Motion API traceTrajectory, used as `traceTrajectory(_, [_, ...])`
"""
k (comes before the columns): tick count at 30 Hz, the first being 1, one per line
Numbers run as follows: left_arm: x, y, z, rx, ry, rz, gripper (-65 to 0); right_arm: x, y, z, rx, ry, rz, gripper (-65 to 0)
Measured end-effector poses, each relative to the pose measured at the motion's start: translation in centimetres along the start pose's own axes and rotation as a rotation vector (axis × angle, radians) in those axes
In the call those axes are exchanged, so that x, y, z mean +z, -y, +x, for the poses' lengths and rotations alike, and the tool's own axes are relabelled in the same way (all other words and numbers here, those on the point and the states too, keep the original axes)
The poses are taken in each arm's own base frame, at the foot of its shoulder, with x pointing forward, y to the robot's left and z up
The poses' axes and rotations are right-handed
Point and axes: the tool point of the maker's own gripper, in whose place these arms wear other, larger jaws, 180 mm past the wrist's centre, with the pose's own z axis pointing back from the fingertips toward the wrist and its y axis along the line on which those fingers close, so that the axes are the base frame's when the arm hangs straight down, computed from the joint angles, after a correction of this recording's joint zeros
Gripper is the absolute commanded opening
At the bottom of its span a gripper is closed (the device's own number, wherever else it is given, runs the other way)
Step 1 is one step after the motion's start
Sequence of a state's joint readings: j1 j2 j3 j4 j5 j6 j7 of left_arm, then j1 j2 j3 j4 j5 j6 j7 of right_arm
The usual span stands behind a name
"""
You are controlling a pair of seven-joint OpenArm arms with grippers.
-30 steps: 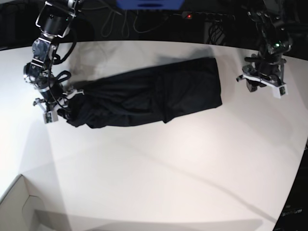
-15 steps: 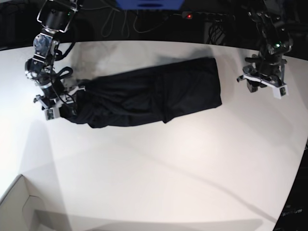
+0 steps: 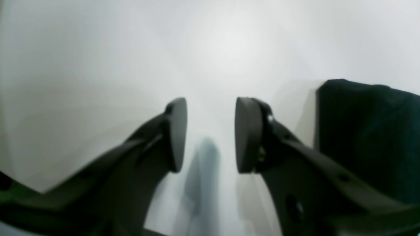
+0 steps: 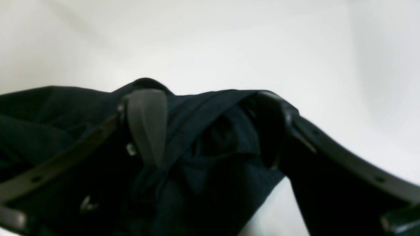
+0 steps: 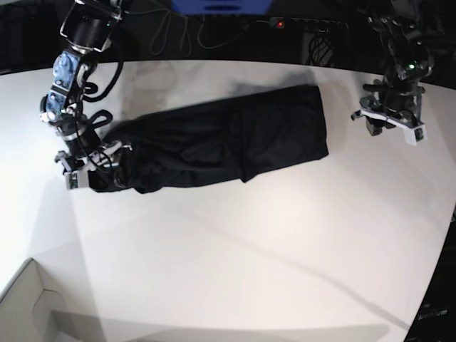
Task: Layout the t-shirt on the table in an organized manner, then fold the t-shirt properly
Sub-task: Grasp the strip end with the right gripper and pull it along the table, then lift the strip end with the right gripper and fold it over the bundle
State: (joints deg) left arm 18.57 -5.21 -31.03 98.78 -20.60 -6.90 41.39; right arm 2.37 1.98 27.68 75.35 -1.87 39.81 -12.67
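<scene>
Shirt first, in the base view: it lies as a long black band across the upper middle of the white table. It looks folded once lengthwise, but its left end is bunched and wrinkly. The right gripper sits at that bunched end, at the left of the frame. The left gripper hangs over bare table at the upper right, well apart from the shirt's neat right edge. A pale box corner shows at the lower left.

In the left wrist view, the left gripper has its jaws partly open with nothing between them, only white table below. The shirt edge shows dark at the right of the frame.

In the right wrist view, the right gripper has its jaws spread wide. Black shirt cloth lies heaped between them, and one pad rests against a fold, but nothing is pinched.

I think the step in hand is tidying the bunched end. To do it well, the right gripper should take only the top edge of cloth, pull it out flat and straight, and keep the neat end from sliding.
</scene>
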Motion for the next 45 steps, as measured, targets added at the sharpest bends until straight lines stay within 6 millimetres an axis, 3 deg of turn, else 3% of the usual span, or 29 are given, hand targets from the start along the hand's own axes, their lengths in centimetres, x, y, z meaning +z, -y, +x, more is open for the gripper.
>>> traceTrajectory(4, [0.0,0.0,0.0,0.0,0.0,0.0,-41.2,-0.4,-0.1,-1.1,0.001,-0.09,0.002,-21.4])
traceTrajectory(9, [0.0,-0.1,-0.1,-0.002,-0.002,0.003,-41.2,-0.6,0.0,-0.8,0.003,-0.098,0.002,-21.4])
traceTrajectory(13, [0.0,-0.1,-0.1,-0.002,-0.001,0.003,-41.2,-1.0,-0.4,-2.6,-0.035,-0.13,0.018,-21.4])
traceTrajectory(22, [0.0,0.0,0.0,0.0,0.0,0.001,-41.2,-1.3,-0.5,-2.8,-0.062,-0.116,0.026,-21.7])
traceTrajectory(25, [0.0,0.1,0.0,0.001,0.001,0.001,-41.2,-1.5,-1.4,-2.8,-0.041,-0.123,0.05,-22.4])
traceTrajectory(28, [0.0,0.1,0.0,0.0,0.001,0.001,-41.2,-1.7,-2.9,-3.0,-0.027,-0.123,0.088,-29.8])
traceTrajectory(34, [0.0,-0.1,-0.1,-0.002,-0.003,0.004,-41.2,-2.0,-4.2,-3.4,-0.02,-0.137,0.121,-63.5])
traceTrajectory(40, [0.8,0.0,0.5,-0.022,0.017,0.002,-41.2,-1.6,-4.5,-2.7,0.026,-0.151,0.114,-65.0])
traceTrajectory(45, [1.3,-0.1,0.2,-0.033,0.01,0.005,-41.2,0.5,-4.5,1.3,0.119,-0.053,0.07,-65.0])
